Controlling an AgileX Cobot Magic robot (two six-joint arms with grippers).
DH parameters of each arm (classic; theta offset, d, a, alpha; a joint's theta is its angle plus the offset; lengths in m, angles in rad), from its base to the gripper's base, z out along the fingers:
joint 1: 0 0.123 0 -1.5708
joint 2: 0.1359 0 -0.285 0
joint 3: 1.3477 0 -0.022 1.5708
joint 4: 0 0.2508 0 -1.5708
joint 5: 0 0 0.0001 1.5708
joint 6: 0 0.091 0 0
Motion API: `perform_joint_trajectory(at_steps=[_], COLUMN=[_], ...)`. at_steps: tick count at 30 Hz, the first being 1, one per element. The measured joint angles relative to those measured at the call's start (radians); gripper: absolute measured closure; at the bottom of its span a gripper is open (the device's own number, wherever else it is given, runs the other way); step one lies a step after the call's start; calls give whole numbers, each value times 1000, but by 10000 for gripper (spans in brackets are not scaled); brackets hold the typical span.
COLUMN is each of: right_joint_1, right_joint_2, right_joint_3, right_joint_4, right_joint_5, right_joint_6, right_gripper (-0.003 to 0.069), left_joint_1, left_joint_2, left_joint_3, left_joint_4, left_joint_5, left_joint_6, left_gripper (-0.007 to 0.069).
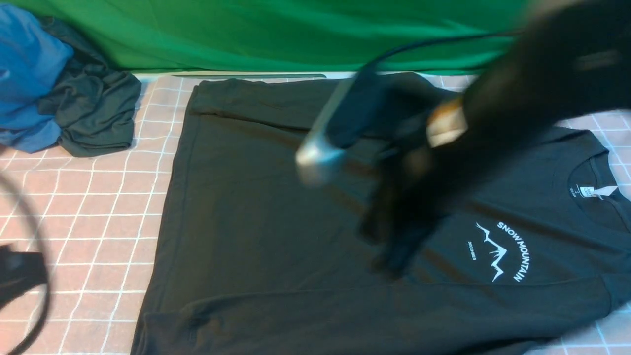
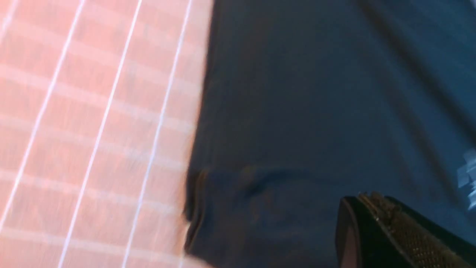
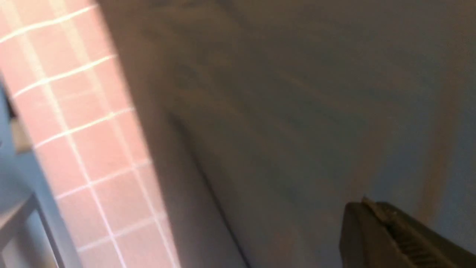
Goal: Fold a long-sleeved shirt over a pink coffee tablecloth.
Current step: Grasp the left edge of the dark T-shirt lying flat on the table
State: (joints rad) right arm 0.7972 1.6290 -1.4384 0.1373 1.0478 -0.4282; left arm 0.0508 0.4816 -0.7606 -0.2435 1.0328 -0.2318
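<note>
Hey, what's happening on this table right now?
A two-armed robot is working on the black long-sleeved shirt, which lies spread on the pink coffee tablecloth. Its right arm is blurred over the shirt's middle. Both the right hand and the left hand are shut, and neither visibly holds fabric.

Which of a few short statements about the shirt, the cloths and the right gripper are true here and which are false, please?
1. The long-sleeved shirt lies spread out on the pink coffee tablecloth. True.
2. A blue piece of clothing lies on top of the shirt. False: the blue garment is bunched at the far left, apart from the shirt, beside a dark grey-green garment.
3. The white print on the chest reads "SNOW MOUNTAIN". True.
4. The cloth at the back is yellow. False: it is a green cloth.
5. The right gripper's jaws stand wide apart. False: the right gripper is shut, above the shirt.
</note>
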Motion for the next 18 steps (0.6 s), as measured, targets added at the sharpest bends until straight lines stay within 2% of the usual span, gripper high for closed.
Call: perform_joint_trajectory(at_steps=[6,9,10,11,13,18], right_joint_1=[90,119,121,139,162,197], right_joint_2=[249,342,347,393,448,565], right_joint_3=[-228,-323,-335,-373,-419,-502], right_joint_4=[8,31,33,48,58,63], right_joint_5=[3,5,5,4,-6,-30], right_joint_6=[-25,-65,-73,-100,-123,-144], right_gripper=[597,511,504,442,370,276], left_joint_1=[0,0,0,0,0,0], left_joint_2=[-235,-289,-291,-297,-298,-299], left_joint_3=[-1,-1,-1,-1,-1,-1], left_joint_4=[43,77,78,80,80,91], left_joint_5=[-58,-55,-53,-46,-38,-34], left_joint_6=[0,0,0,0,0,0], left_gripper=[610,610,610,610,610,610])
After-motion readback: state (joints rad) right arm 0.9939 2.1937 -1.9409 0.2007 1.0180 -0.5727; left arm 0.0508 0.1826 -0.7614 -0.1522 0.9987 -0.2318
